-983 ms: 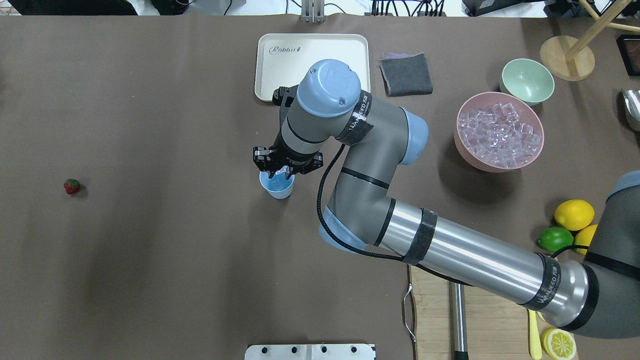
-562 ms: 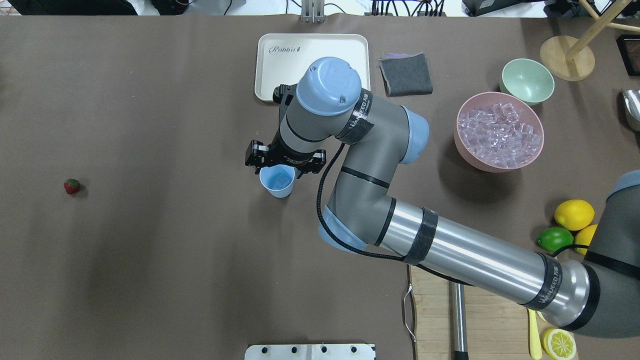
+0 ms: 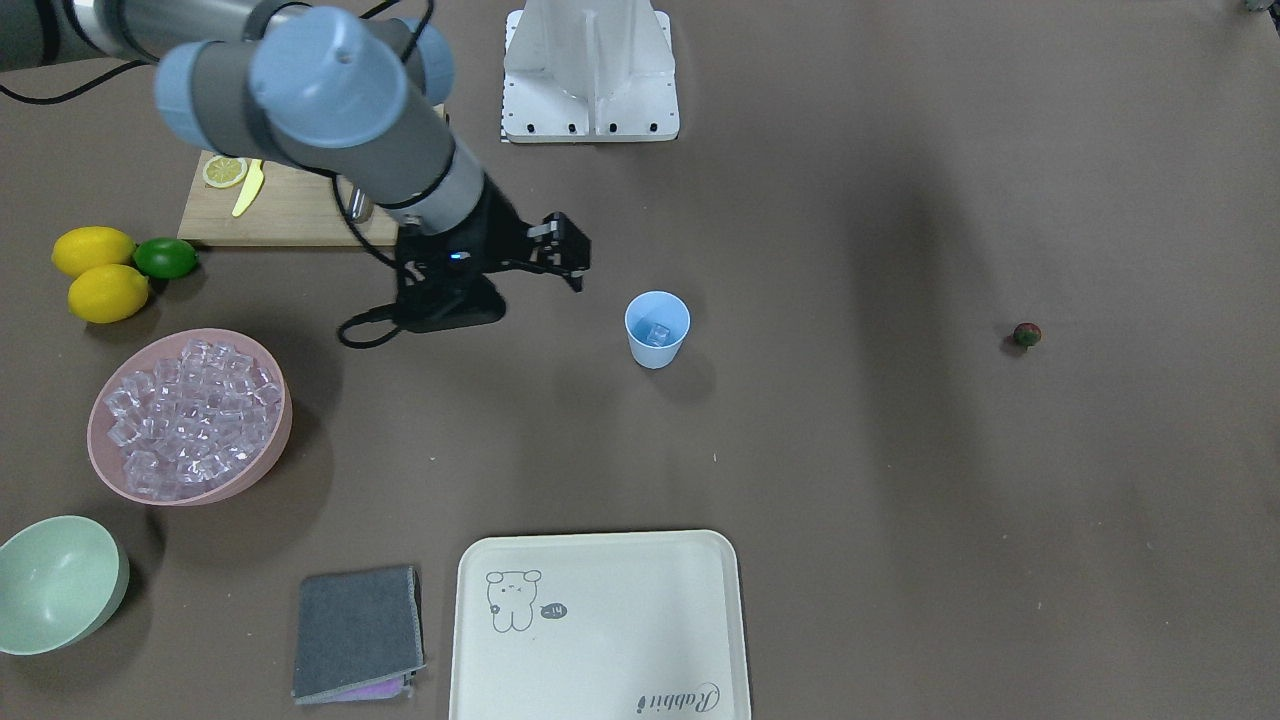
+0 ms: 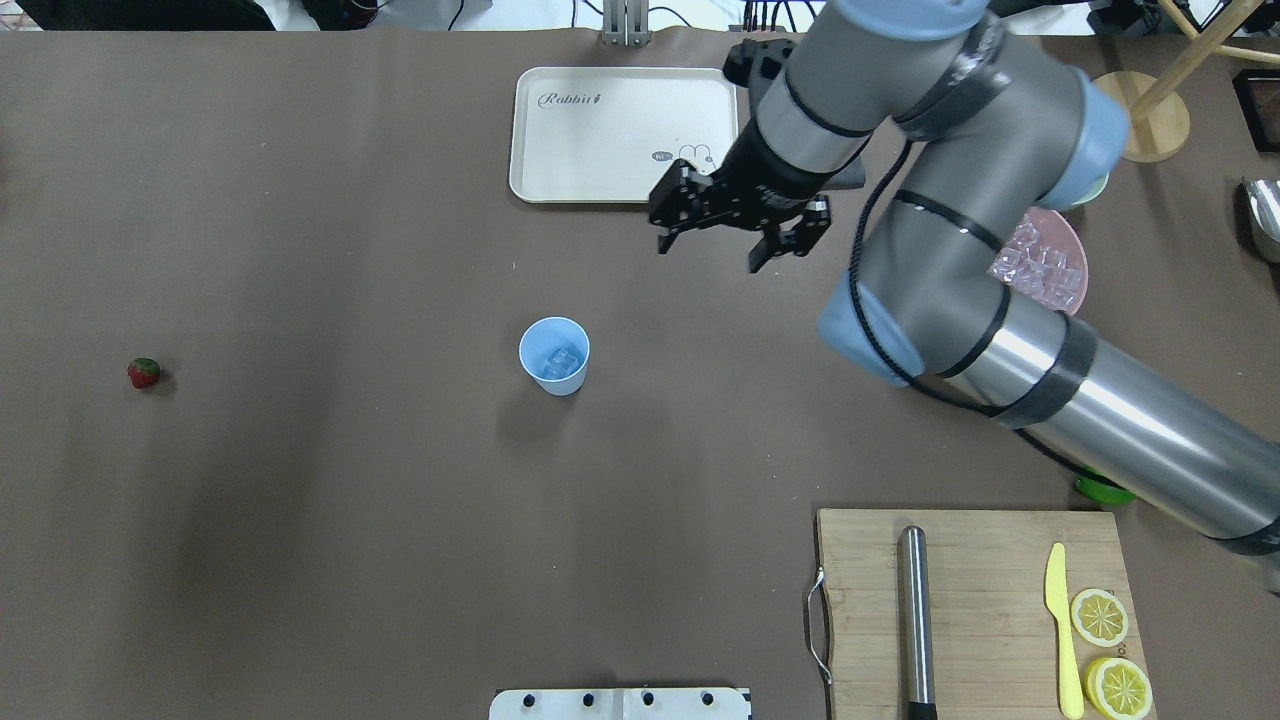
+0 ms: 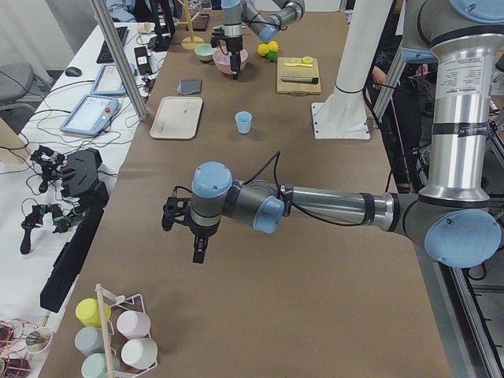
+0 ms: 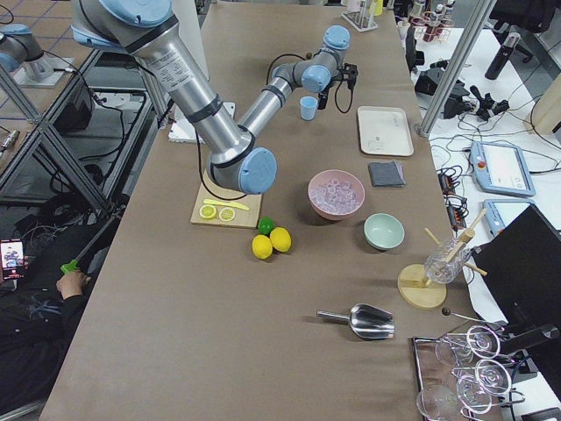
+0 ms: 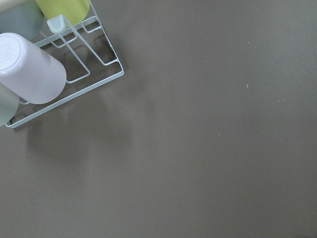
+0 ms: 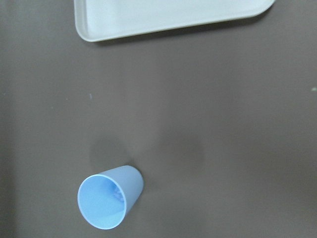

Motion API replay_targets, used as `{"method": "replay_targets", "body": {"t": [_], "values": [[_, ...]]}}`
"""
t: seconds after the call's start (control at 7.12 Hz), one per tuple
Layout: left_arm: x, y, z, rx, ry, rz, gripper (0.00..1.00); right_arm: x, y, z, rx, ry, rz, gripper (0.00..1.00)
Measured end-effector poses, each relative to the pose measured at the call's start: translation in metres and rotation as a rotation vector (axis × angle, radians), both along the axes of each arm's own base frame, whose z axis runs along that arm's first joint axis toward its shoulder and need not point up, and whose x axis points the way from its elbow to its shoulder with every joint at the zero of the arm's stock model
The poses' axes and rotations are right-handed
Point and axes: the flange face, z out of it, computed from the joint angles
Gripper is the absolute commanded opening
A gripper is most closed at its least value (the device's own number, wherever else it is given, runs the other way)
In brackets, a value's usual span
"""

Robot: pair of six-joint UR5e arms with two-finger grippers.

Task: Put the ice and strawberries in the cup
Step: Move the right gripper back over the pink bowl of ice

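The table (image 4: 300,250) is covered in plain dull brown. The cup (image 4: 554,356) is coloured light blue, and the ice (image 4: 562,362) inside it is seen as clear and colourless. The strawberry (image 4: 144,373) is dark red, topped with green. The tray (image 3: 600,600) is cream, marked with a line-drawn bear and script lettering. The larger bowl (image 3: 283,430) is pink, the smaller bowl (image 3: 55,585) pale green. The cloth (image 3: 358,630) is grey, edged in purple. The right gripper (image 4: 712,250) is finished in black.
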Motion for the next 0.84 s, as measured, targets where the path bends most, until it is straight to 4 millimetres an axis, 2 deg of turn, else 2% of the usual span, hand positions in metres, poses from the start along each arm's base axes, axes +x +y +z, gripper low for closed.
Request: {"method": "replay_targets", "body": {"t": [0.28, 0.42, 0.7, 0.84], "values": [[0.0, 0.002, 0.002, -0.002, 0.0, 0.0, 0.98, 0.083, -0.028, 0.071, 0.084, 0.131, -0.019, 0.99], [0.0, 0.003, 0.002, -0.002, 0.0, 0.0, 0.98, 0.112, -0.036, 0.099, 0.121, 0.191, -0.04, 0.98], [0.0, 0.004, 0.003, -0.001, 0.001, 0.001, 0.98, 0.148, -0.048, 0.137, 0.127, 0.269, -0.031, 0.98], [0.0, 0.005, 0.004, -0.002, 0.001, 0.001, 0.98, 0.157, -0.054, 0.155, 0.091, 0.318, 0.015, 0.98]]}}
